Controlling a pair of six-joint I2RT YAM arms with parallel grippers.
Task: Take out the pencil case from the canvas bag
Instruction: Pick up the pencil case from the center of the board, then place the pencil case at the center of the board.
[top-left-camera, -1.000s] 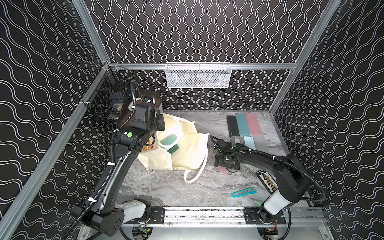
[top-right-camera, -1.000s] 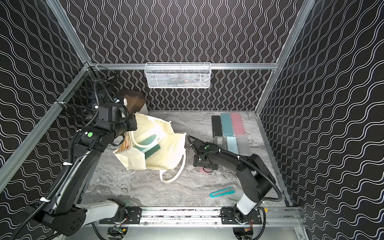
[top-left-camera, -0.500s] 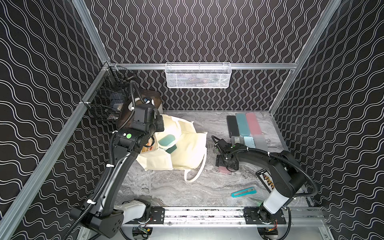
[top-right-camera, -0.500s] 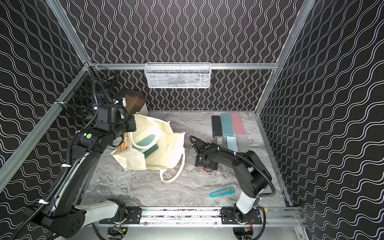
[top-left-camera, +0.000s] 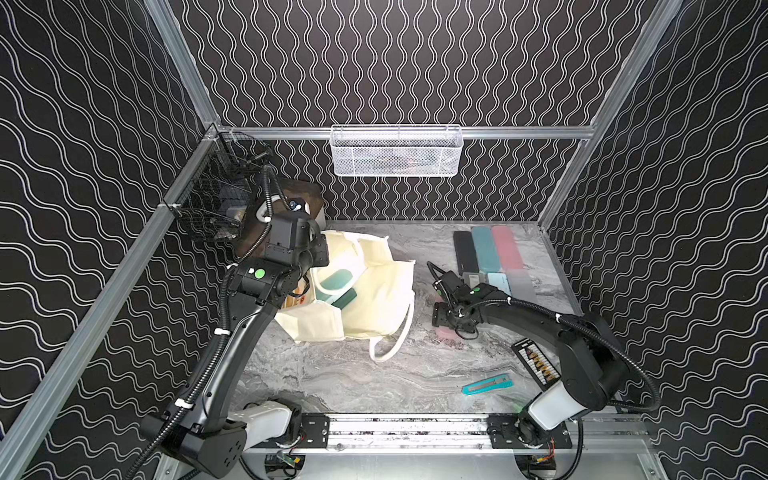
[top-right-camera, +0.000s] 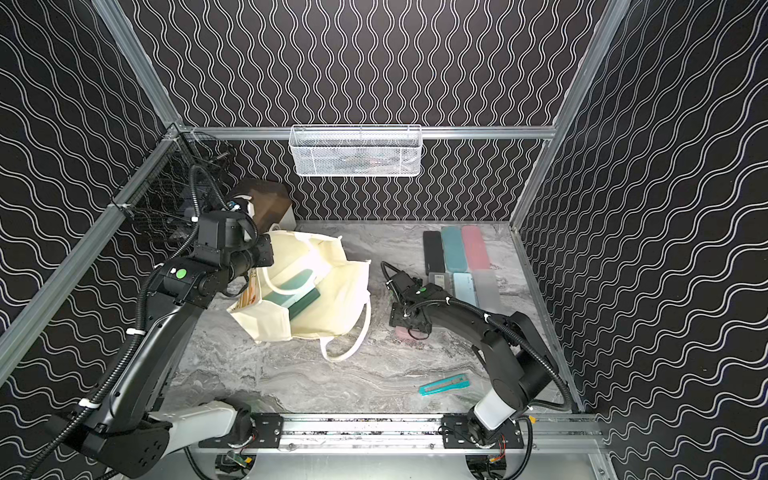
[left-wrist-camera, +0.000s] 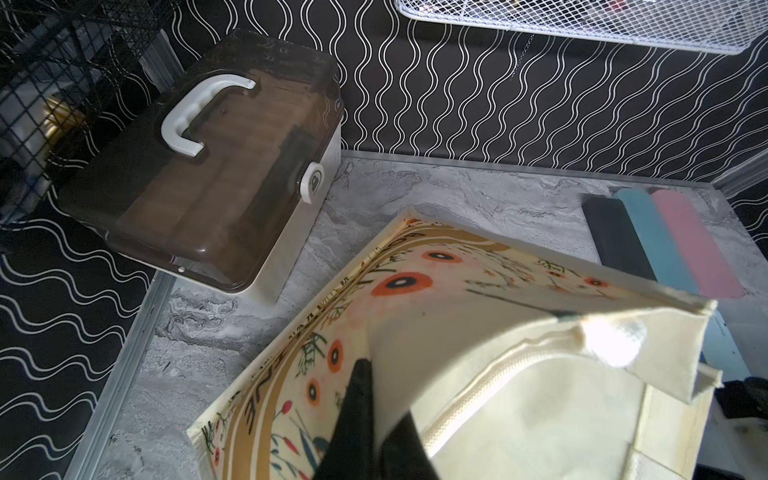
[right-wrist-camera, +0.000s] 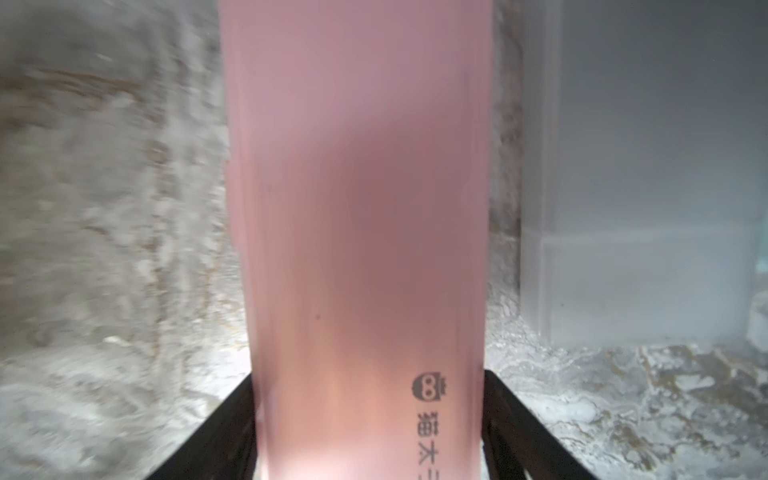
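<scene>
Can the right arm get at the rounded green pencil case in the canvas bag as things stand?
Probably, once free. The left arm's fingers hold the canvas bag open, so the rounded green pencil case lies exposed. But the right arm's fingers straddle a pink pencil case on the table.

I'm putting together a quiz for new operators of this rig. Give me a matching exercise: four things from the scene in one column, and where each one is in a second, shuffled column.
Things:
1. canvas bag
2. pink pencil case
3. brown-lidded box
4. teal utility knife

Places:
A. on the table, near its front edge
B. rim pinched by the left gripper
C. far corner, on the left arm's side
D. lying flat, flanked by the fingers of the right gripper

Pairs: 1-B; 2-D; 3-C; 4-A
</scene>
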